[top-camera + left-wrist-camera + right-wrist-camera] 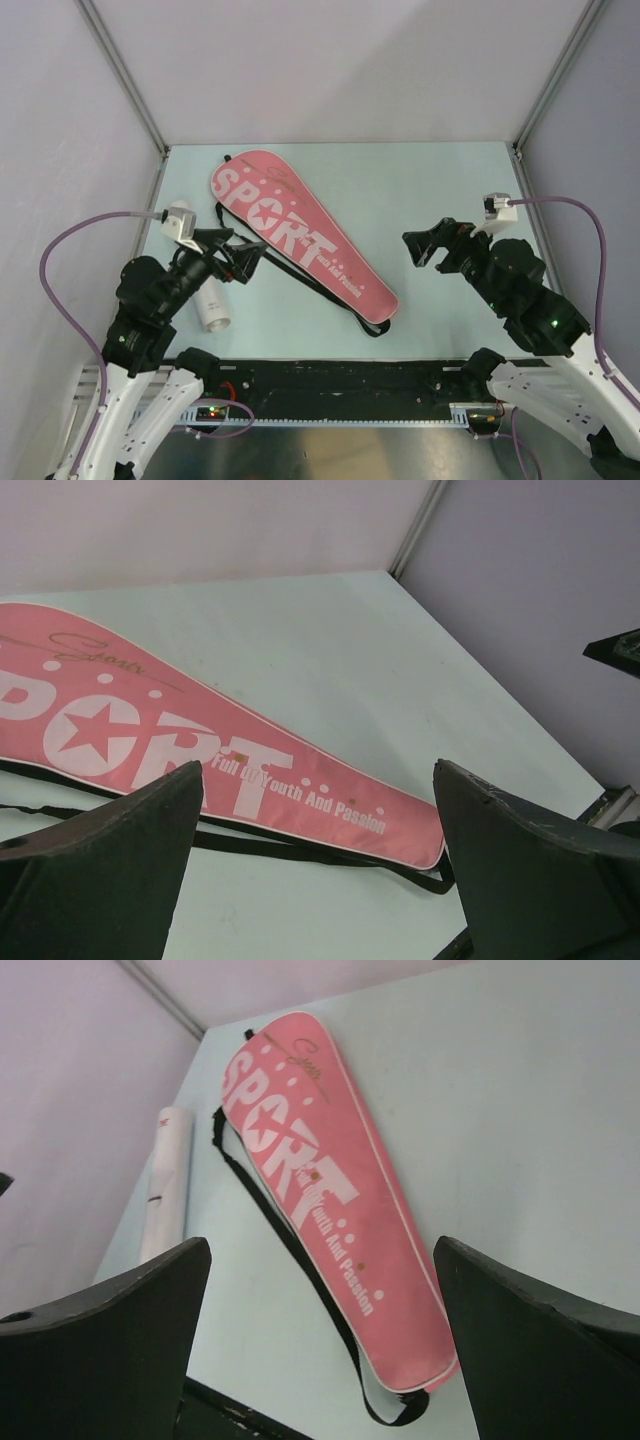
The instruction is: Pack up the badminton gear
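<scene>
at the near edge a black rail [340,378] runs across the table [450,190] between the two arm bases. just beyond it on the left, the long white tube [213,308] lies flat close to the left wall [60,150], its far part hidden under the left arm, so that side is tight. the narrow end of the pink "sport" bag [300,235] stops a little short of the rail near the middle, with the black strap [330,290] looping round its tip. from there the bag runs diagonally away to the left, flat on the table, its wide rounded end close to the far edge. the strap trails along its left long side.

the widest bare room is right of the bag, a broad stretch of table reaching to the far right corner and the right wall [600,120].

the left arm reaches forward and inward from its base. the left gripper [255,258] hangs over the strap just beside the bag's left side, fingers spread wide and holding nothing. the right arm is bent in toward the centre. the right gripper [412,250] points at the bag's right side with a strip of bare table between, its fingers also wide apart and holding nothing.
</scene>
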Tool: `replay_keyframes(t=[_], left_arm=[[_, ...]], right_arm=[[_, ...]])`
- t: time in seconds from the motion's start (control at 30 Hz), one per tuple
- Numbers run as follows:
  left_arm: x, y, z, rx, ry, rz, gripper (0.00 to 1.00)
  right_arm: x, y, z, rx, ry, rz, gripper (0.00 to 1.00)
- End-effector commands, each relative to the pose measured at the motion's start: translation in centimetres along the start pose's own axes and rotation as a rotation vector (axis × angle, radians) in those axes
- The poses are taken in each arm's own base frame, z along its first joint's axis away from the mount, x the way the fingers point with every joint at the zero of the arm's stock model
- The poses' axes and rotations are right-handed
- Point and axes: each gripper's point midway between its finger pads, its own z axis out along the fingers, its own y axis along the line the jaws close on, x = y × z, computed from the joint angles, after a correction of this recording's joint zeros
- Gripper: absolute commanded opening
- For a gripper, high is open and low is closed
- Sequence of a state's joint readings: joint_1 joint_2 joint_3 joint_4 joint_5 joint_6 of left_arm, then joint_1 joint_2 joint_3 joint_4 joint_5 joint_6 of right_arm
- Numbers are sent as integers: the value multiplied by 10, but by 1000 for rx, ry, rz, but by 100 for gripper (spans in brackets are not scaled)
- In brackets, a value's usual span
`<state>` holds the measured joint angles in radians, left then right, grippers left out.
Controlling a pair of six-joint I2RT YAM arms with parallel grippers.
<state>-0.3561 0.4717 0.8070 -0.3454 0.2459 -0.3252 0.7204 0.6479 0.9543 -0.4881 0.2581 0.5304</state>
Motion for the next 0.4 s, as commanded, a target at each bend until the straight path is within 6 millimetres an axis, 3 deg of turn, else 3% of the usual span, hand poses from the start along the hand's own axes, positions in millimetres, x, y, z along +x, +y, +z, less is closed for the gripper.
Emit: replay_keyframes(t=[0.0,0.37], left_arm=[[-17,-4,-1,5,-58,2,100],[-21,9,-4,-65,-95,28,100]], right_arm=[[-13,-17,-7,99,-34,-49,100],[-7,-25,-6,143,-12,-40,99]])
